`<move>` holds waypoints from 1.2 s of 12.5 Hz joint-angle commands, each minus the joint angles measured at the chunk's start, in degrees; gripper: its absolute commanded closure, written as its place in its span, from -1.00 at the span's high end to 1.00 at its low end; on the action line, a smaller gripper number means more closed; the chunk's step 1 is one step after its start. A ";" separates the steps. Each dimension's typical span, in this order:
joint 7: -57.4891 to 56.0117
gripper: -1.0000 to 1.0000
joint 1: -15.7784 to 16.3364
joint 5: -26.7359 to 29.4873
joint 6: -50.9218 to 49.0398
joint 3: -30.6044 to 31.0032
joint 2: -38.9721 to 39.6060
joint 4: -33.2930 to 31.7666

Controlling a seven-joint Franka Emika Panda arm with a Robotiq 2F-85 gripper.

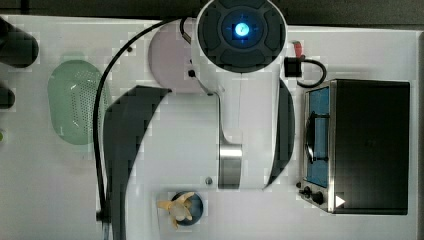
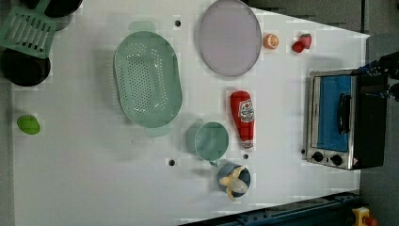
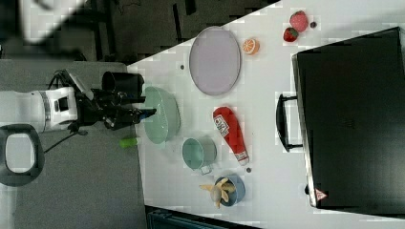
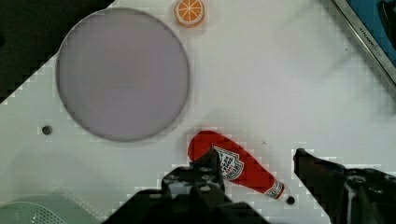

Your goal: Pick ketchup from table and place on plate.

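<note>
The Panda arm is stretched out level in the right view, and its gripper [image 4: 256, 161] hangs with both dark fingers [image 4: 208, 170] spread wide apart.

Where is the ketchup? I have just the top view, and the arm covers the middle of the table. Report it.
Observer: In the left view the ketchup lies flat on the table, beside the green cup.
Operator: Check the plate.
Observer: The plate has nothing on it. The bottle's cap end points away from it.
Operator: Give me the gripper.
Observer: In the wrist view the gripper is open, with the bottle showing between its fingers, not gripped.
</note>
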 commanded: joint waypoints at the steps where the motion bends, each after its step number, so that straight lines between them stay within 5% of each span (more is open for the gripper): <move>1: -0.04 0.59 -6.11 1.98 -8.50 1.16 -14.68 -10.33; 3: -0.86 0.99 -5.74 2.06 -7.86 1.77 -14.16 -10.85; 15: -38.76 1.00 -3.04 2.06 6.05 6.35 -0.58 -18.88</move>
